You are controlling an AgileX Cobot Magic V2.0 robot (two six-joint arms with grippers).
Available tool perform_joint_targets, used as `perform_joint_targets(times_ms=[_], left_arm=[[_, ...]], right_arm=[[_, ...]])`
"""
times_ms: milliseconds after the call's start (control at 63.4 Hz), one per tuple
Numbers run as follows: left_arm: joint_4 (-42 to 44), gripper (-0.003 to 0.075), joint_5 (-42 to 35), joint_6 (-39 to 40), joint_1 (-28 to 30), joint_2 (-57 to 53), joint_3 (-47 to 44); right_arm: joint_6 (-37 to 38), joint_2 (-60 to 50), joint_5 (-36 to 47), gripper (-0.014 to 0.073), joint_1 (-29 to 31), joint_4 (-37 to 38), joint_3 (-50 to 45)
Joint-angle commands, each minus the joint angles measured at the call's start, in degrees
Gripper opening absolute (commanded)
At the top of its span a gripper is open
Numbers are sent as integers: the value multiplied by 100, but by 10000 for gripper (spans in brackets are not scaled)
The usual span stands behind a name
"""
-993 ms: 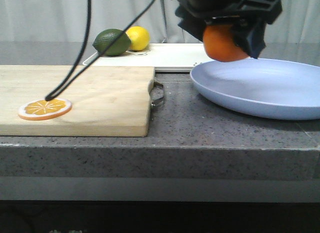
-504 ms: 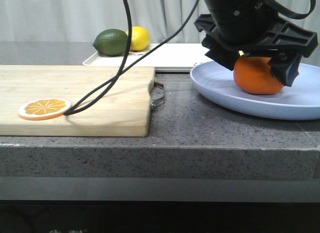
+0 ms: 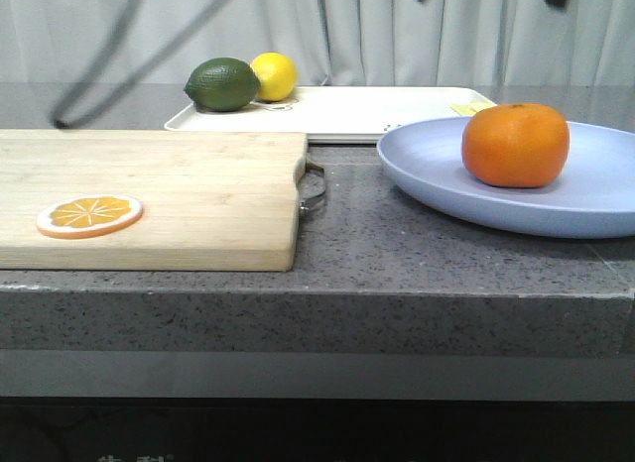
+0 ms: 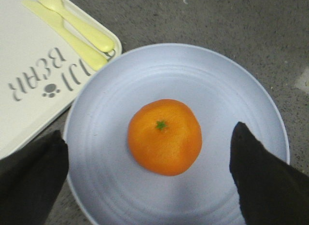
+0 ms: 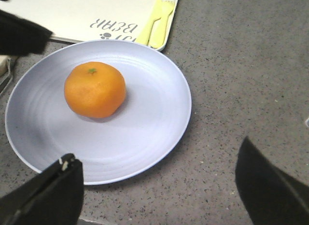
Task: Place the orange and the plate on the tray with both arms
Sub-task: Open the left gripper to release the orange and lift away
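Left gripper (image 4: 149,186) hangs spread wide above the plate (image 4: 231,90), its two dark fingers (image 4: 263,176) either side of the orange (image 4: 164,136) and touching nothing. Right gripper (image 5: 159,191) is likewise wide apart, over the grey counter (image 5: 241,80) at the plate's near edge, holding nothing.

Taking the plate as landmark: the orange sits upright on it, a little off its centre. To its left on the counter lies a wooden cutting board (image 3: 179,184) with an orange slice (image 3: 89,215) on top. Just behind the plate, its rim slightly overlapped by the plate in the wrist views, lies the cream tray (image 3: 347,110), with pale yellow cutlery (image 4: 72,34) in the corner nearest the plate and a lime (image 3: 222,83) and lemon (image 3: 274,75) at the far-left corner.
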State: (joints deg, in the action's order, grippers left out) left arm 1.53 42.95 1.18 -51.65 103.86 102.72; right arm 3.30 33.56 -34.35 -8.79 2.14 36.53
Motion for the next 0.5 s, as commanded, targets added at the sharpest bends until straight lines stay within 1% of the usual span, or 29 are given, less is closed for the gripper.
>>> perform_joint_targets(times_ms=[0, 284, 489], left_arm=[[150, 654, -263, 128, 83, -856, -320], [187, 654, -614, 174, 494, -2780, -2496], [191, 654, -591, 174, 822, -3992, -3655]], right_arm=[[-53, 47, 383, 643, -1, 17, 178], [-53, 47, 382, 643, -1, 17, 178], [-53, 47, 374, 643, -1, 17, 178]])
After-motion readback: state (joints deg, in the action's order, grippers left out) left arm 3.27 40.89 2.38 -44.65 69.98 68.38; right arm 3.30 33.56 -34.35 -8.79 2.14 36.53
